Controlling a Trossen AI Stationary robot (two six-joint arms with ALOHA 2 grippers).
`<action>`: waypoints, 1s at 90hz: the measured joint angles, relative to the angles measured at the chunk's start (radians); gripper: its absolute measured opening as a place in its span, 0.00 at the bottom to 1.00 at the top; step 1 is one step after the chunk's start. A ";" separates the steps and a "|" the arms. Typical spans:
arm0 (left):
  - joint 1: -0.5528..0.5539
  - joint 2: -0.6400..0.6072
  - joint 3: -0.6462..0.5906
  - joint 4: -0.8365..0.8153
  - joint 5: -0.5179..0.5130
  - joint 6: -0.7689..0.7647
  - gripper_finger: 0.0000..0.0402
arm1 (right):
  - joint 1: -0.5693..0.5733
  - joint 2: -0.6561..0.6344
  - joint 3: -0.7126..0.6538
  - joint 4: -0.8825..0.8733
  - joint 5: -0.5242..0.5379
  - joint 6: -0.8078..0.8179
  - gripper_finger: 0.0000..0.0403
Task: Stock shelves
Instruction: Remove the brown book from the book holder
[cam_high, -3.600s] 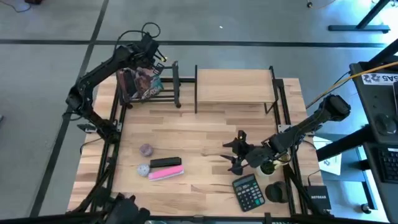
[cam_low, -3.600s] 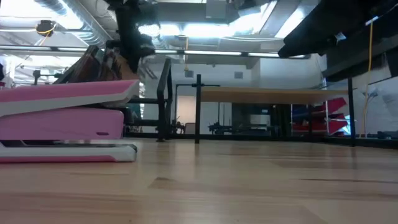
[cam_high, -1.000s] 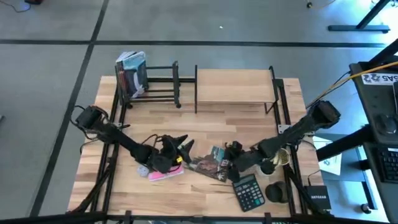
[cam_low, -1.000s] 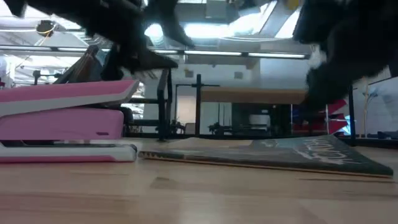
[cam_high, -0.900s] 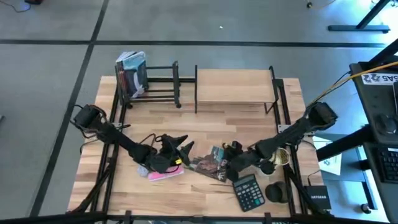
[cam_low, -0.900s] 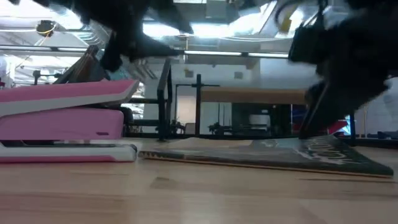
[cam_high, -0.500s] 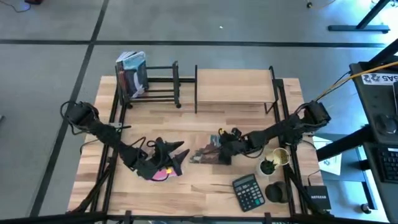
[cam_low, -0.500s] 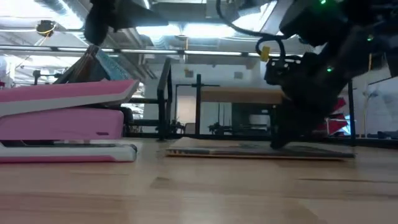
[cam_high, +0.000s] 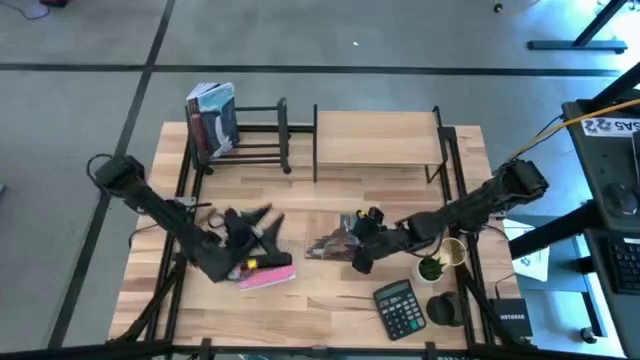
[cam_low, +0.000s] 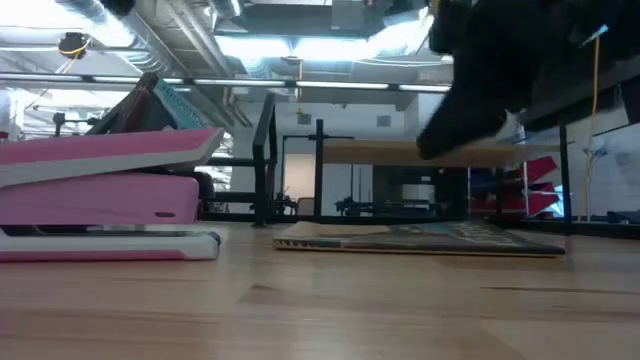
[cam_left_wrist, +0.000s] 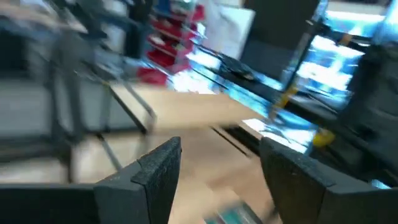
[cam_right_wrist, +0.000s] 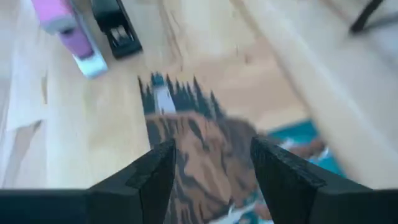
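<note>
While a book (cam_high: 335, 244) lies flat, right end effector (cam_high: 360, 243) open above it, left end effector (cam_high: 250, 229) open, shelves (cam_high: 378, 140) well apart.

Pink stapler (cam_high: 266, 277), calculator (cam_high: 400, 308) and small plant (cam_high: 431, 267) on the tabletop (cam_high: 300, 205).

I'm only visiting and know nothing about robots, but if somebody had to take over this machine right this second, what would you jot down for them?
Left gripper: fingers open, empty, above the pink stapler at the table's front left.
Right gripper: fingers open, over the magazine lying flat mid-table, not gripping it.
Black rack, back left: some books already stand at its left end.
Wooden shelf, back centre: top board bare; lower level not visible.
Still on the table: magazine, stapler, calculator, small potted plant.
Done: books racked. Left: likely the magazine next, then the rest.
</note>
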 joint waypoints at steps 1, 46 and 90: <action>0.006 -0.015 0.006 0.000 0.000 0.028 0.47 | 0.000 0.000 0.001 0.001 0.001 -0.003 0.48; 0.346 -0.301 0.228 -0.012 -0.003 0.890 0.40 | -0.003 0.092 0.003 0.023 -0.034 -0.022 0.48; 0.433 -0.182 0.217 -0.044 0.000 0.792 0.40 | -0.003 0.106 0.003 0.064 -0.059 -0.021 0.48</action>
